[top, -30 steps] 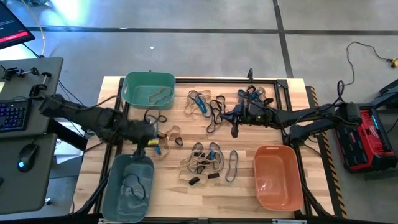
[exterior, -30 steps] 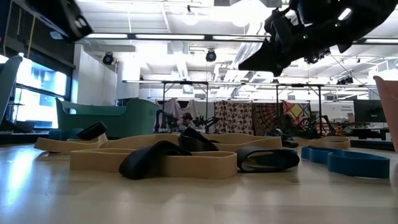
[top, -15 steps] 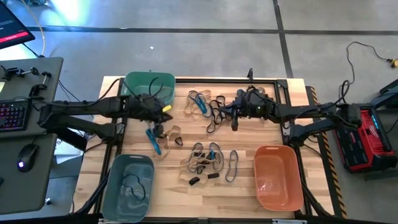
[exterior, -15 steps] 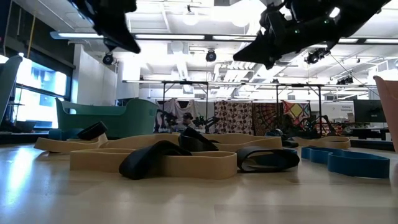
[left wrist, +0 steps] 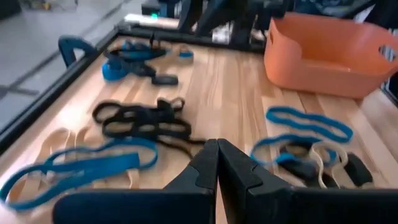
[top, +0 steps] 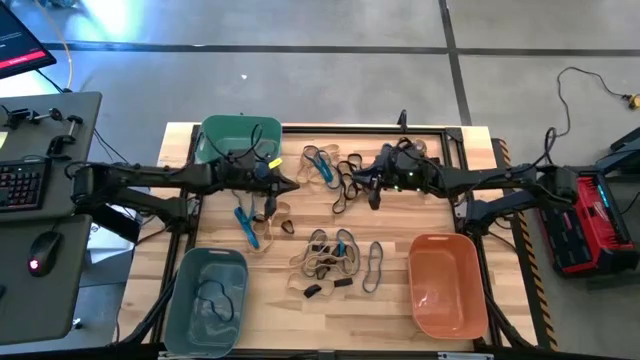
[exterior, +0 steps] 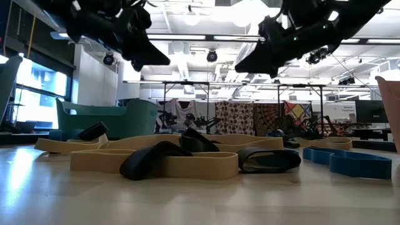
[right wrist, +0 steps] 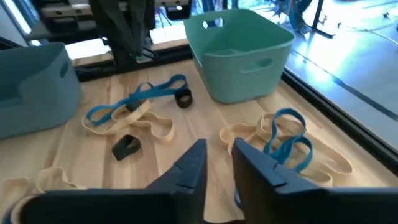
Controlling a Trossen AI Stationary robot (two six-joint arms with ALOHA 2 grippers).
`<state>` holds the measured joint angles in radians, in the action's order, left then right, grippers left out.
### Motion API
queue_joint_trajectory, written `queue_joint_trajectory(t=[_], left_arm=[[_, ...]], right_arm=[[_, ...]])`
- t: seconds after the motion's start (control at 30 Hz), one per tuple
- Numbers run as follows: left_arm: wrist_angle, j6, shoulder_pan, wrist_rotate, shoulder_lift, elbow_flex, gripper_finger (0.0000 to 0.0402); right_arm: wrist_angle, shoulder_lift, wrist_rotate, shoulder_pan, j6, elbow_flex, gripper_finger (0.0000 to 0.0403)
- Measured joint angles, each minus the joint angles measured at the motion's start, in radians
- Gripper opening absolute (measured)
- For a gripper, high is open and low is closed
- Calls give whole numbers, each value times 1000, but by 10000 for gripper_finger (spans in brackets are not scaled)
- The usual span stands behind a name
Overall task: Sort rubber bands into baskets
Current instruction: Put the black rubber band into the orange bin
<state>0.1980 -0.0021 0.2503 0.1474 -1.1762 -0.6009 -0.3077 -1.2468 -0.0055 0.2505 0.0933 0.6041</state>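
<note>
Between picks: thin tan, blue and black rubber bands (top: 330,262) strewn mid-table among teal (top: 238,139), grey-blue (top: 206,300), orange plastic baskets (top: 447,285); left gripper (top: 290,186) pressed together, empty; right gripper (top: 374,199) slightly spread above black tangle (top: 347,178), lowering probably next

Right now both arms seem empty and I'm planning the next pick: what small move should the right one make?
Probably lower the right gripper onto the tangle of thin black rubber bands beside it; its fingers stand slightly apart with nothing between them.
</note>
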Motion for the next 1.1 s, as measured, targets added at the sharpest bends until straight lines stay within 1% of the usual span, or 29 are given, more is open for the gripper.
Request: queue_joint_trajectory(t=[0.17, 0.23, 0.33, 0.5, 0.63, 0.83, 0.93, 1.1], left_arm=[[136, -2, 22, 1, -63, 39, 0], [177, -1, 30, 20, -84, 49, 0], [197, 7, 39, 78, -114, 51, 0], [237, 24, 39, 106, -165, 51, 0], [275, 22, 39, 110, -194, 51, 0], [270, 14, 39, 111, -206, 51, 0], [271, 14, 33, 111, -206, 51, 0], [271, 14, 11, 111, -206, 51, 0]], right_arm=[[13, -58, 32, 20, 58, 9, 124], [42, -84, 33, 27, 82, 33, 138], [112, -123, 31, 23, 86, 83, 155], [287, -189, -18, -21, 87, 185, 176], [373, -242, -40, -81, 86, 262, 183], [400, -299, -105, -182, 103, 321, 184], [417, -323, -125, -231, 167, 325, 184], [440, -360, -127, -320, 291, 315, 184]])
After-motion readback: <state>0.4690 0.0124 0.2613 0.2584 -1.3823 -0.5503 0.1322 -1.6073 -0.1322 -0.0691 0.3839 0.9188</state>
